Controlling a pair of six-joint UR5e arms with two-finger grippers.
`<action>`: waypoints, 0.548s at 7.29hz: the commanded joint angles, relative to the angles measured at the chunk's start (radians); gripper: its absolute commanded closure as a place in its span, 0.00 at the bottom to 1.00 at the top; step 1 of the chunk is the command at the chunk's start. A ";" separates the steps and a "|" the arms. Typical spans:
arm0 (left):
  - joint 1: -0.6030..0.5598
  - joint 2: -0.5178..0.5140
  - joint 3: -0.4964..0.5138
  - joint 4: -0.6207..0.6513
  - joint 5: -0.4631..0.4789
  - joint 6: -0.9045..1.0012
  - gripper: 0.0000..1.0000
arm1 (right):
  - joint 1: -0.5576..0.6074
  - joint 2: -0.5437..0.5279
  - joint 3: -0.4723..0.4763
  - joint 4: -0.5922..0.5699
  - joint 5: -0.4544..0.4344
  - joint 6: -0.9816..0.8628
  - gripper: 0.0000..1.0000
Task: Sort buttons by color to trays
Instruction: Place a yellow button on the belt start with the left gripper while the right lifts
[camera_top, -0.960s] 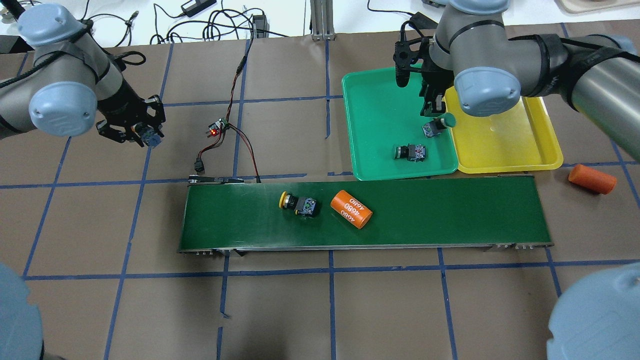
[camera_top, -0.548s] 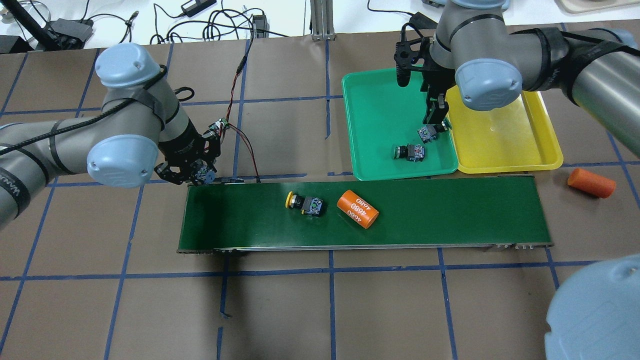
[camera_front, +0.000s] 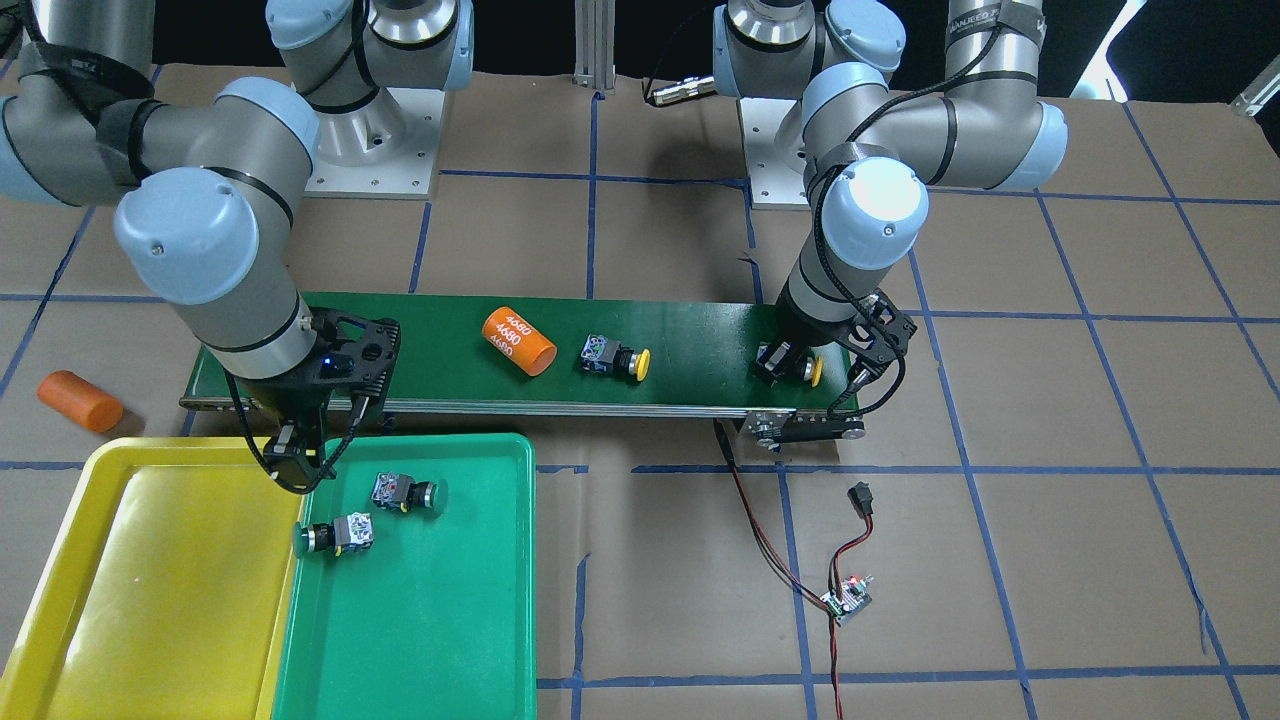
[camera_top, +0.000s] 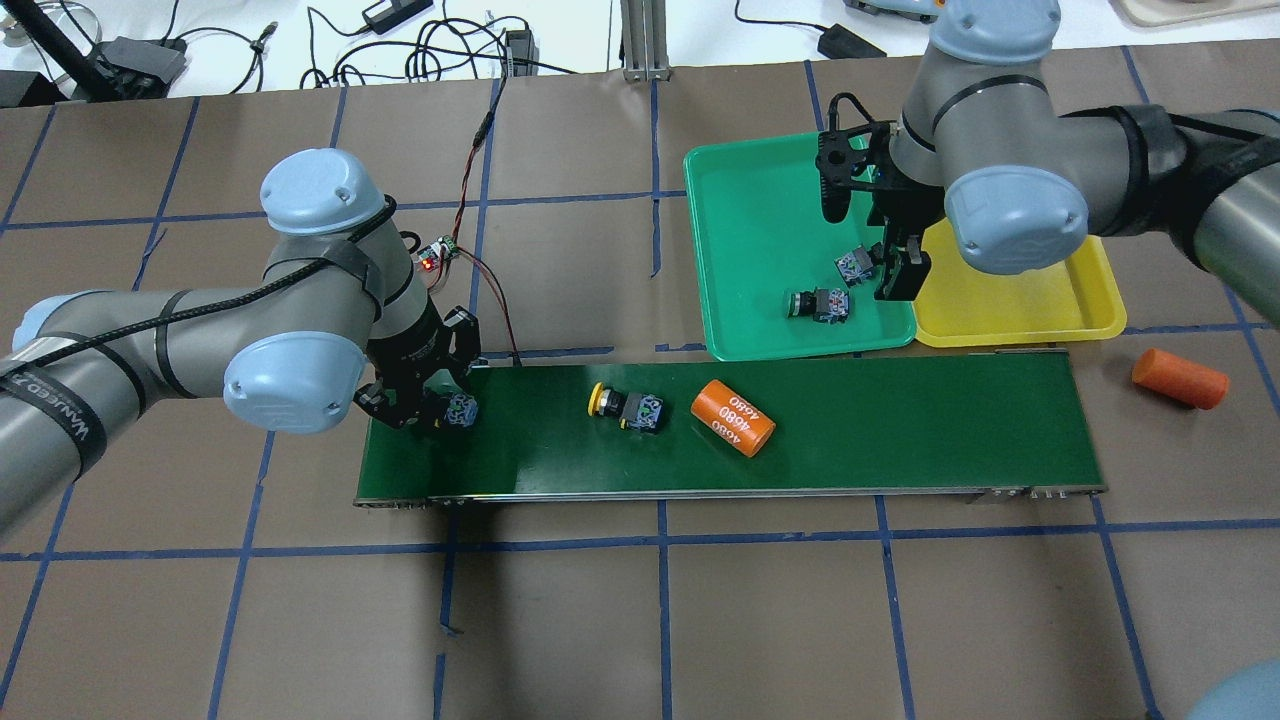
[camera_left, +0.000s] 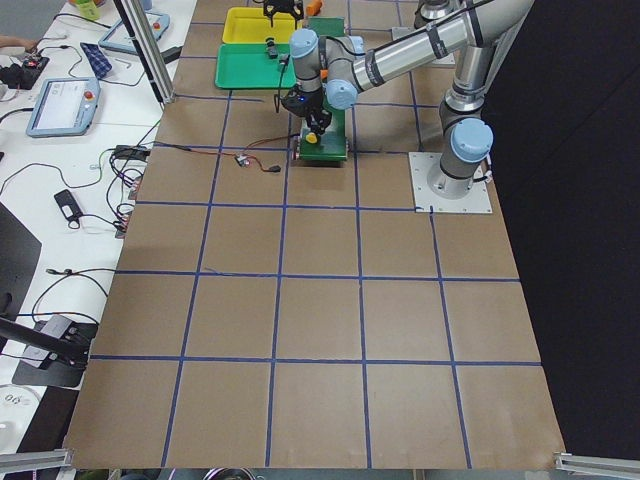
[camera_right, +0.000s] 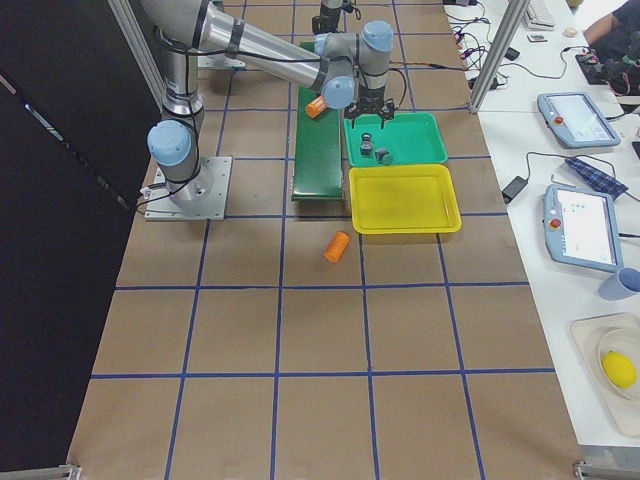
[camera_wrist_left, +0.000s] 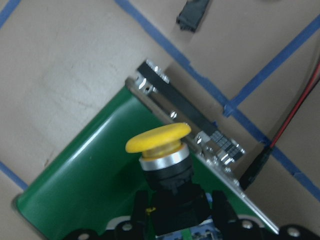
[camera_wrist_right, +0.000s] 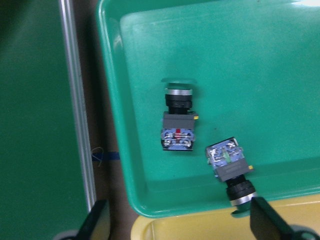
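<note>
My left gripper (camera_top: 440, 412) is opening to let go of a yellow button (camera_wrist_left: 160, 145) on the left end of the conveyor belt (camera_top: 900, 430). A second yellow button (camera_top: 625, 407) lies on its side on the belt. Two green buttons (camera_top: 820, 303) (camera_top: 858, 263) lie in the green tray (camera_top: 750, 200). My right gripper (camera_top: 897, 275) is open and empty, above the seam between the green tray and the yellow tray (camera_top: 1010, 300), just right of the green buttons. Its fingertips (camera_wrist_right: 97, 222) stand wide apart in the right wrist view. The yellow tray holds no button.
An orange cylinder marked 4680 (camera_top: 733, 418) lies on the belt, right of the loose yellow button. Another orange cylinder (camera_top: 1180, 378) lies on the table right of the belt. A small circuit board (camera_top: 435, 258) with red and black wires sits behind the belt's left end.
My left arm swung in from the far left to the belt's left end with the yellow button. My right gripper let the green button go into the green tray. The belt's items moved right.
</note>
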 joint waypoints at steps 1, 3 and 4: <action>0.029 0.018 0.054 0.007 -0.004 0.060 0.00 | -0.079 -0.118 0.193 -0.010 0.016 -0.119 0.00; 0.111 0.024 0.325 -0.240 -0.004 0.432 0.00 | -0.087 -0.210 0.318 -0.025 0.013 -0.102 0.00; 0.125 0.024 0.481 -0.400 -0.006 0.596 0.00 | -0.087 -0.237 0.373 -0.065 0.011 -0.075 0.00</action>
